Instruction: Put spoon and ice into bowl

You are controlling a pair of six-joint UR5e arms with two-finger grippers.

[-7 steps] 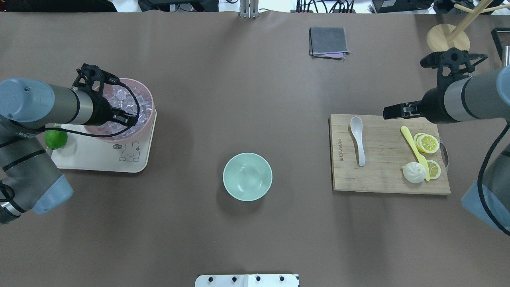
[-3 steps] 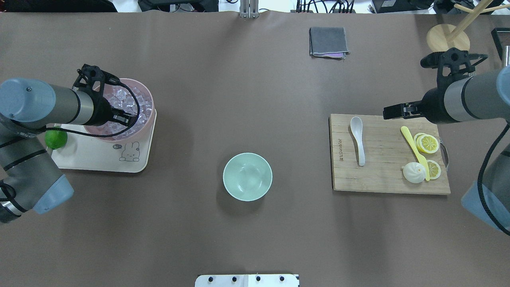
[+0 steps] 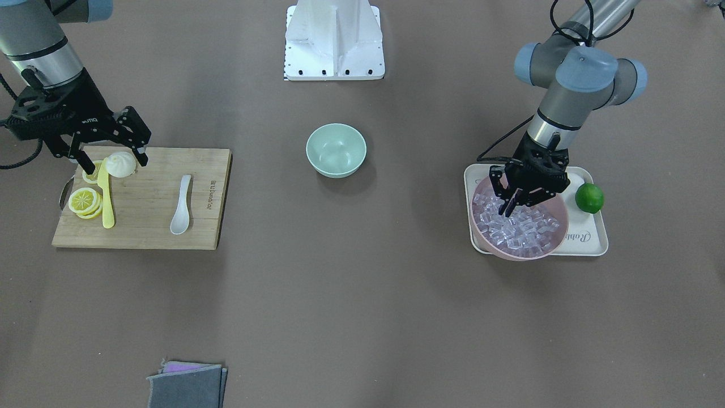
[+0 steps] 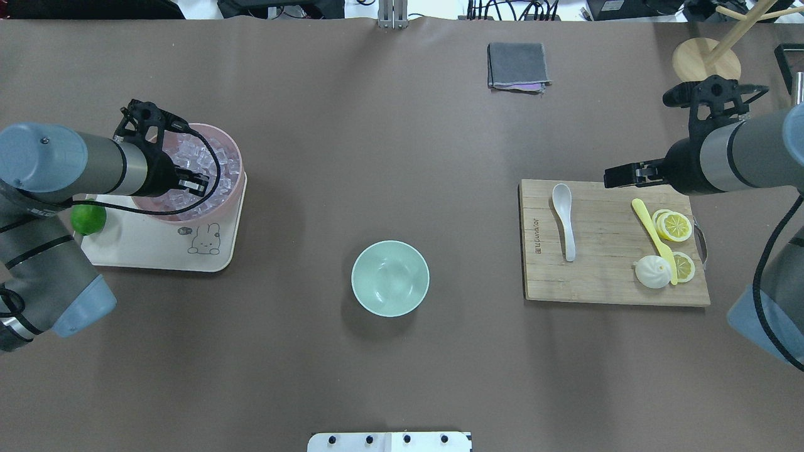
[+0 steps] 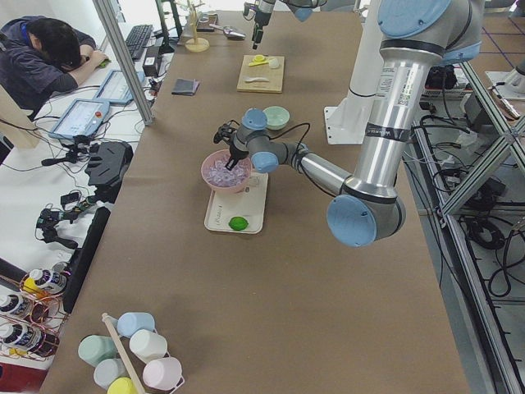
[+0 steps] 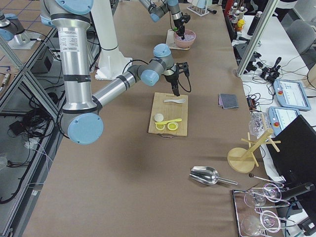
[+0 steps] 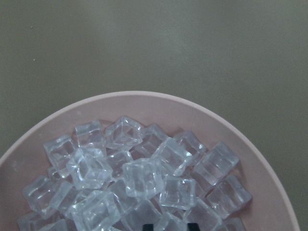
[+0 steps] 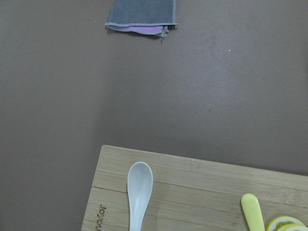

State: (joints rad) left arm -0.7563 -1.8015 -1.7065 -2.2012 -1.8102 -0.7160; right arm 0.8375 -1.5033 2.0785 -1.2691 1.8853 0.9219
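Observation:
The mint-green bowl (image 4: 390, 278) stands empty in the middle of the table, also in the front view (image 3: 336, 150). The white spoon (image 4: 565, 223) lies on the wooden cutting board (image 4: 603, 282); its scoop shows in the right wrist view (image 8: 138, 192). Clear ice cubes (image 7: 139, 178) fill the pink bowl (image 4: 235, 157). My left gripper (image 3: 511, 207) reaches down into the ice, its fingertips (image 7: 148, 226) close together on one cube (image 7: 168, 222). My right gripper (image 3: 116, 164) is open and empty, above the board's far edge, apart from the spoon.
The pink bowl sits on a cream tray (image 4: 157, 251) with a lime (image 4: 88, 218). The board also holds a yellow knife (image 4: 650, 226), lemon slices (image 4: 675, 226) and a white bun (image 4: 652, 272). A grey cloth (image 4: 518, 66) and wooden stand (image 4: 706, 59) lie at the far side.
My left gripper has shifted slightly within the pink bowl, away from the tray's near side. The right arm, spoon and green bowl have not moved.

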